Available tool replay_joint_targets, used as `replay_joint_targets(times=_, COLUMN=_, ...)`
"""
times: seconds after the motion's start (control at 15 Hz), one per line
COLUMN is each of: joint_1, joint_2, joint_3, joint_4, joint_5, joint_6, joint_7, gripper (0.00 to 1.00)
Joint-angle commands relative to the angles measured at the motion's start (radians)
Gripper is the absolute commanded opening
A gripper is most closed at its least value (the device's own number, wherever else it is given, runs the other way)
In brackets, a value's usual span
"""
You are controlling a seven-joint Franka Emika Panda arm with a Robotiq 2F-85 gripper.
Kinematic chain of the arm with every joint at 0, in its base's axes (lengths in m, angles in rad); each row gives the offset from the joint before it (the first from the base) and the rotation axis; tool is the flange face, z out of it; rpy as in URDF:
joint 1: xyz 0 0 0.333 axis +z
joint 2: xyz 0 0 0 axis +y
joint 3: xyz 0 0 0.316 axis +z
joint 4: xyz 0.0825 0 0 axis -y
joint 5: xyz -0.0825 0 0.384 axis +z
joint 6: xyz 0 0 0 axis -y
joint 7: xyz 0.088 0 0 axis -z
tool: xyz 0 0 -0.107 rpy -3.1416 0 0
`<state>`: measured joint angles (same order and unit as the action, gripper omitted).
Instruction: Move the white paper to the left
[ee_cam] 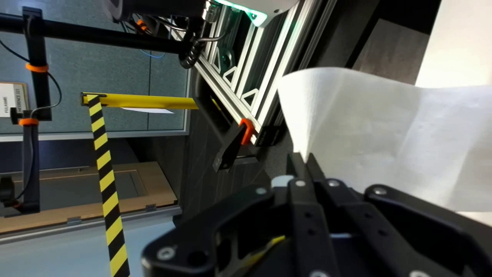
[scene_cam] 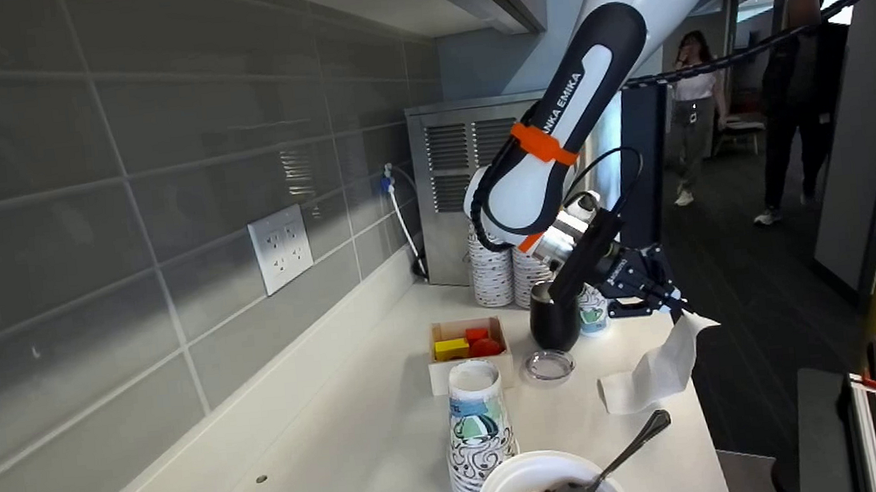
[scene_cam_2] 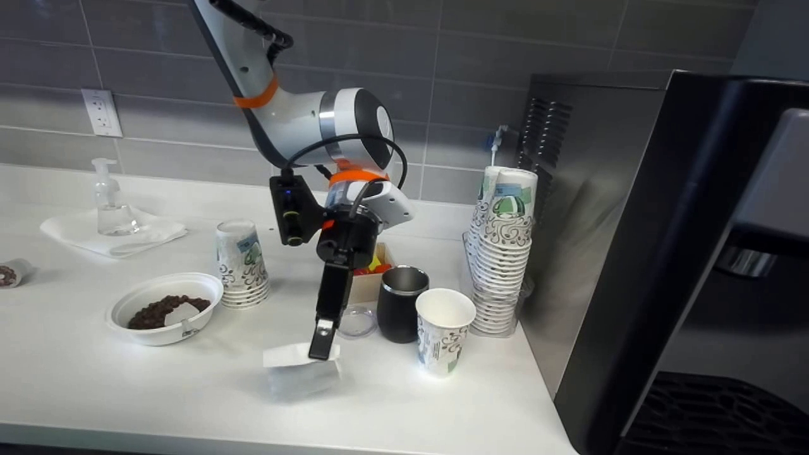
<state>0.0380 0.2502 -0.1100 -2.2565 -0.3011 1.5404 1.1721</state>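
The white paper (scene_cam: 655,374) is thin and creased. It also shows in an exterior view (scene_cam_2: 300,376) and in the wrist view (ee_cam: 384,142). My gripper (scene_cam: 683,306) is shut on one edge of it, pinched between the fingertips (ee_cam: 304,158). In an exterior view the fingers (scene_cam_2: 322,347) point down over the front part of the counter. The rest of the paper hangs and slopes from the fingertips towards the counter. Its low end touches the counter.
A white bowl (scene_cam_2: 123,309) and a short cup stack (scene_cam_2: 241,265) stand left of the paper. A black tumbler (scene_cam_2: 401,309), a paper cup (scene_cam_2: 442,338) and a clear lid (scene_cam_2: 358,321) stand to its right. A box (scene_cam: 470,371) is behind. The counter edge (scene_cam: 710,445) is close.
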Motion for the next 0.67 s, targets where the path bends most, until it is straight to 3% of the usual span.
replay_joint_targets(times=0.0, joint_1=0.016, joint_2=0.041, joint_3=0.029, joint_4=0.075, joint_5=-0.027, joint_6=-0.110, joint_7=-0.001, gripper=0.00)
replay_joint_targets(times=0.6, joint_1=0.071, joint_2=0.205, joint_3=0.081, joint_4=0.257, joint_5=-0.075, joint_6=-0.282, joint_7=-0.076, gripper=0.00)
